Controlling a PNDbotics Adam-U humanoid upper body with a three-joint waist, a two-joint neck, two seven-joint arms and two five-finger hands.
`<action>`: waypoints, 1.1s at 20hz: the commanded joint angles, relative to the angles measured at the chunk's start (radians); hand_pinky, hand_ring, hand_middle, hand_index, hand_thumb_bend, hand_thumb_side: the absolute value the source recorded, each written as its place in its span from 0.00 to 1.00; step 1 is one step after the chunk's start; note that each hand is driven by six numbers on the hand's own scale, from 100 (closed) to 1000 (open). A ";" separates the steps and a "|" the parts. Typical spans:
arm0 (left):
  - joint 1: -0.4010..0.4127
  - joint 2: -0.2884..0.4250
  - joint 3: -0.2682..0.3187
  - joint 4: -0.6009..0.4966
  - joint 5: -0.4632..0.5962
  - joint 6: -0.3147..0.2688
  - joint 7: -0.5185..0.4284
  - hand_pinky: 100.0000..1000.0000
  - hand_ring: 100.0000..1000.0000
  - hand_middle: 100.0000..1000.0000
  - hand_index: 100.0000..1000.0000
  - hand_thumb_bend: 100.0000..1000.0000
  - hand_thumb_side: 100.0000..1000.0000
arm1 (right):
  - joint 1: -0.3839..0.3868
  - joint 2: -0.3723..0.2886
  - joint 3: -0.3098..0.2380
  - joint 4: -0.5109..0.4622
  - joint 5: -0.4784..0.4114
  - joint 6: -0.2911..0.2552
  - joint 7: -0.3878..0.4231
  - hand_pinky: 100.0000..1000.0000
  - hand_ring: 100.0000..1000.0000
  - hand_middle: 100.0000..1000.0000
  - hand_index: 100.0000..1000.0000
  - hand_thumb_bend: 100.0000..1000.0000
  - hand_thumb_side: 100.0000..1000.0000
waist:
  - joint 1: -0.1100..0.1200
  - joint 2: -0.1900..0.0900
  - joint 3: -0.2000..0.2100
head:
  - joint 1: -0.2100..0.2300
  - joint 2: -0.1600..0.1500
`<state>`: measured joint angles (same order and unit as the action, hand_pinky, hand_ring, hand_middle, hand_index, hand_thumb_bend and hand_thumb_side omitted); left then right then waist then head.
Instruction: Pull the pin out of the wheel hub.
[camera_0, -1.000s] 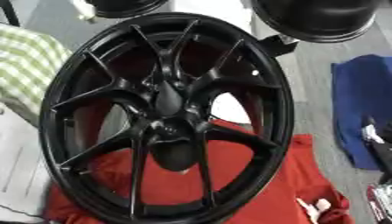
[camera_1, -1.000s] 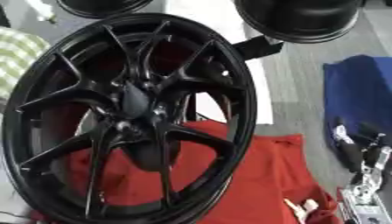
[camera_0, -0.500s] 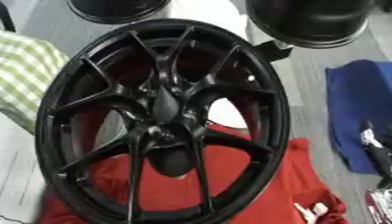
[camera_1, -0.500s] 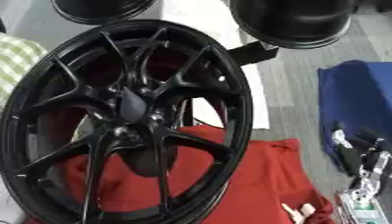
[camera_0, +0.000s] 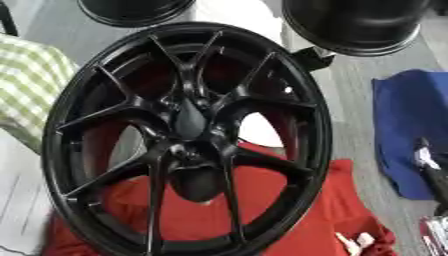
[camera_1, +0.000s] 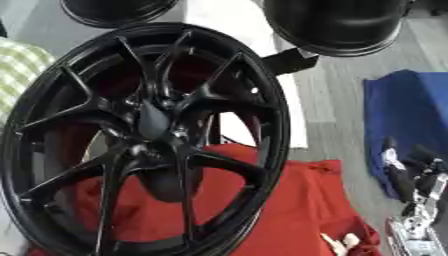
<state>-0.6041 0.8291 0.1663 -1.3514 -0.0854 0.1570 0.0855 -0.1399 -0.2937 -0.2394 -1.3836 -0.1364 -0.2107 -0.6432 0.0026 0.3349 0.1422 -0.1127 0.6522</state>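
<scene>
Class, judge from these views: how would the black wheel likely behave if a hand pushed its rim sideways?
The wheel looks rigid and probably heavy, given its thick spokes. It appears tilted over the red cloth, so a push might tip it, and the cloth could slide beneath it.

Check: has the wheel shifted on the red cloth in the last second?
No. The wheel sits the same against the red cloth and blue cloth; only the camera drifted slightly.
</scene>
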 joint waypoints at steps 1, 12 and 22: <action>-0.001 0.016 -0.012 -0.045 0.149 -0.023 0.171 0.54 0.51 0.46 0.65 0.00 0.68 | -0.002 -0.018 -0.002 -0.007 -0.009 -0.002 0.002 0.51 0.60 0.55 0.63 0.49 0.21 | 0.001 -0.027 0.000 | 0.006 -0.015; 0.014 -0.025 -0.039 -0.137 0.335 -0.094 0.326 0.50 0.45 0.41 0.59 0.00 0.57 | -0.006 -0.017 0.001 -0.007 -0.012 -0.002 0.003 0.52 0.60 0.55 0.63 0.49 0.21 | 0.000 -0.026 -0.004 | 0.009 -0.012; 0.034 -0.014 -0.024 -0.126 0.202 -0.117 0.267 0.72 0.72 0.72 0.80 0.00 0.00 | -0.004 -0.018 0.000 -0.007 -0.011 0.000 0.005 0.52 0.60 0.55 0.63 0.50 0.22 | -0.001 -0.027 -0.001 | 0.012 -0.009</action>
<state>-0.5628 0.7738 0.1227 -1.4712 0.1434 0.0454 0.3563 -0.1404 -0.2937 -0.2386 -1.3835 -0.1423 -0.2102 -0.6415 -0.0015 0.3343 0.1387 -0.1037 0.6482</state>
